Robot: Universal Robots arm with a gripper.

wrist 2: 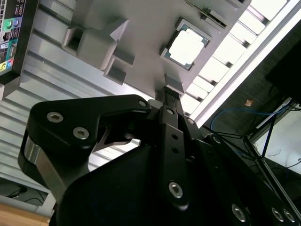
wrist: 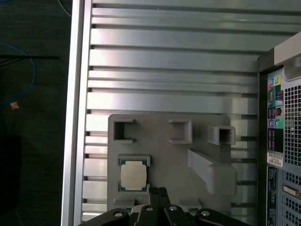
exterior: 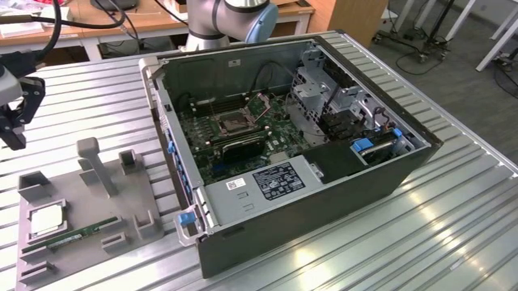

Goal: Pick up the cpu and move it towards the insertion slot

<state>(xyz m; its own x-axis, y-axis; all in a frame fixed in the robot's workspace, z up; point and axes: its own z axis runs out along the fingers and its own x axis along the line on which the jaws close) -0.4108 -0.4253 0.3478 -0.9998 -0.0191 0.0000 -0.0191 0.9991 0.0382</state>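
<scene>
cpu (wrist: 132, 175) | square, silvery face, pale rim, no long axis | flat, face-up in grey tray (wrist: 164, 155) recess on counter (wrist: 169, 61) | gripper (wrist: 158, 192) fingers pressed together, empty, above tray

Observing open computer case (exterior: 324, 224) standing on ribbed metal surface (exterior: 453, 242), exposing green motherboard (exterior: 202, 151) and labelled power supply (exterior: 275, 182). Observing grey tray (exterior: 77, 197) lying just beside case toward the exterior view's left, carrying long green memory stick (exterior: 73, 233) along its near edge. Observing wooden desk (exterior: 97, 24) standing behind surface; blue cable (wrist: 28, 70) trailing across floor (wrist: 33, 141) in the first wrist view.
</scene>
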